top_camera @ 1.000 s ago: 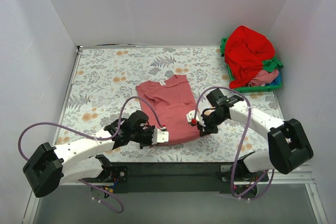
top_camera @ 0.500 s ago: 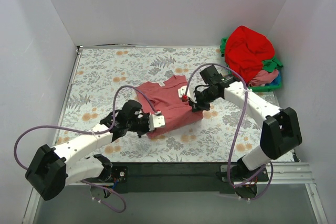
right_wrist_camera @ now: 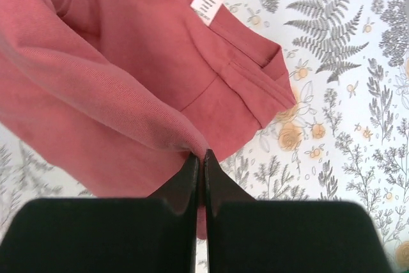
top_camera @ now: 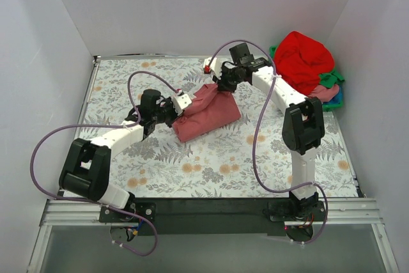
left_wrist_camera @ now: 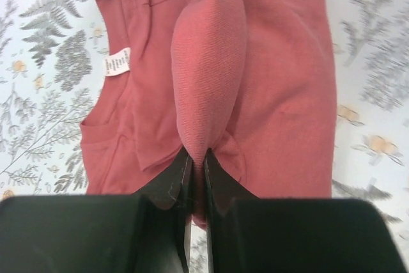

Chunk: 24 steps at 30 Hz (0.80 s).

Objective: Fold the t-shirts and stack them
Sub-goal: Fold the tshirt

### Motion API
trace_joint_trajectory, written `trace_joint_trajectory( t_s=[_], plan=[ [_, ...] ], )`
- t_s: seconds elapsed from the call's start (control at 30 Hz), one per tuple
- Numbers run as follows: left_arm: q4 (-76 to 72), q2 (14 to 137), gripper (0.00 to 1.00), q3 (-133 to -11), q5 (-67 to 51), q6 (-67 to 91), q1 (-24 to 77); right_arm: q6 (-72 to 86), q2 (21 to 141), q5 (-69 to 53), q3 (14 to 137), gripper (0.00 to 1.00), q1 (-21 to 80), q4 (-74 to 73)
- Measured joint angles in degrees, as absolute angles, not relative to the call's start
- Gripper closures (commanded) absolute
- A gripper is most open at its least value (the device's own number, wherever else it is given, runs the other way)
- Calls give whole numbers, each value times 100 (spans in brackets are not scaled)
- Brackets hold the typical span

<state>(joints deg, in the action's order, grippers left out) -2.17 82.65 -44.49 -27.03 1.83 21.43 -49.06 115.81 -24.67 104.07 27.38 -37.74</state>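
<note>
A dusty rose-pink t-shirt (top_camera: 208, 116) lies doubled over at the middle of the flowered table, its near part folded back over its far part. My left gripper (top_camera: 181, 101) is shut on the shirt's left corner, and in the left wrist view a ridge of cloth (left_wrist_camera: 208, 75) runs up from the closed jaws. My right gripper (top_camera: 220, 83) is shut on the right corner; the pinched fold (right_wrist_camera: 115, 91) rises from its fingertips (right_wrist_camera: 189, 174), with the collar label (right_wrist_camera: 207, 3) beyond. More t-shirts, a bright red one (top_camera: 300, 62) on top, are heaped at the back right.
The heap sits in a green plastic basket (top_camera: 323, 108) at the table's back right corner, with green and pink cloth (top_camera: 321, 93) showing under the red. White walls close the table at back and both sides. Purple cables loop off both arms.
Both grippers have carried the shirt's near hem away from the arm bases toward the back of the table, folding the shirt over itself. Both arms now stretch far forward.
</note>
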Motion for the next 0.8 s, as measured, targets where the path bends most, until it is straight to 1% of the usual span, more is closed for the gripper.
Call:
trace_joint_trajectory(
  t_s=[0.13,0.33,0.63,0.8],
  plan=[
    [-810,8707,100,-4569,-2622,440,1916,-4528,12086,-2436,10866,99,2696,-3446],
    [-1328,9054,100,-4582,-2349,770,1721,-4021,12711,-2434,11340,99,2700,-3009],
    [-2049,9373,100,-4593,-1955,1208,1457,-3168,13063,-2233,11386,99,2733,-1994],
    [-2204,9845,100,-4816,-1658,1391,1323,-2679,13277,-1737,11386,99,2862,-1253]
  ],
)
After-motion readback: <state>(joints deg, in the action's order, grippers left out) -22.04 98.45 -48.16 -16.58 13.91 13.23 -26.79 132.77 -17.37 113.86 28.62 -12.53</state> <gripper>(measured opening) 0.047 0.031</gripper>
